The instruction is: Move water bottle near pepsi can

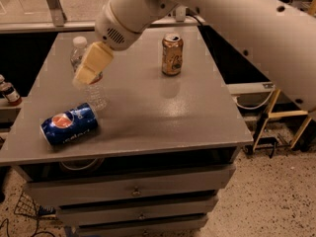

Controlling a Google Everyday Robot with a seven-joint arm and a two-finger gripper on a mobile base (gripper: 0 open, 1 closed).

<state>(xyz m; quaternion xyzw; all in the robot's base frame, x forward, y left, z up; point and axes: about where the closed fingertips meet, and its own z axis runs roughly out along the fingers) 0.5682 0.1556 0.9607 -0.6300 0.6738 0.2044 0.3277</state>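
The water bottle [97, 96] is clear with a white cap. It stands tilted at the left of the grey table [163, 112], its base close to the tabletop. My gripper [92, 64] reaches down from the upper right and is open at the bottle's middle, where its cream fingers [94, 60] hide the label. The pepsi can [69, 125] is blue and lies on its side at the front left of the table. It is just below and left of the bottle's base, a small gap away.
A gold-brown can [172, 54] stands upright at the table's back middle. A small dark-capped brown bottle [10, 93] sits on a shelf off the left edge. Drawers [133, 191] are under the tabletop. A yellow-legged stand [276, 122] is on the right.
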